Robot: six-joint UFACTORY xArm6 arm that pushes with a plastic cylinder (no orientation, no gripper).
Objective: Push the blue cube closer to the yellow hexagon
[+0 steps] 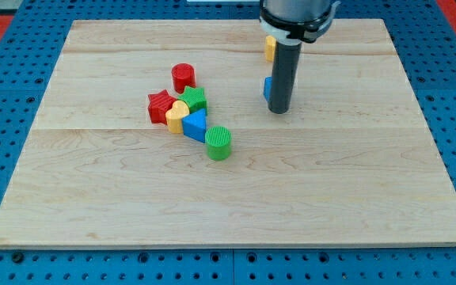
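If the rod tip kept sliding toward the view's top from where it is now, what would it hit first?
Probably the blue cube, which peeks out just left of the rod, right by my tip; whether they touch is unclear. Beyond it, toward the view's top, sits the yellow hexagon, mostly hidden by the arm.

The arm comes in from the view's top, right of centre, only its dark round end housing (298,16) showing, with a pale ring around its lower edge. From it the straight dark rod (282,75) hangs upright, barely tilted. My tip (279,110) sits low at the surface, in the upper right part of the view. The rest of the arm is cut off by the frame.
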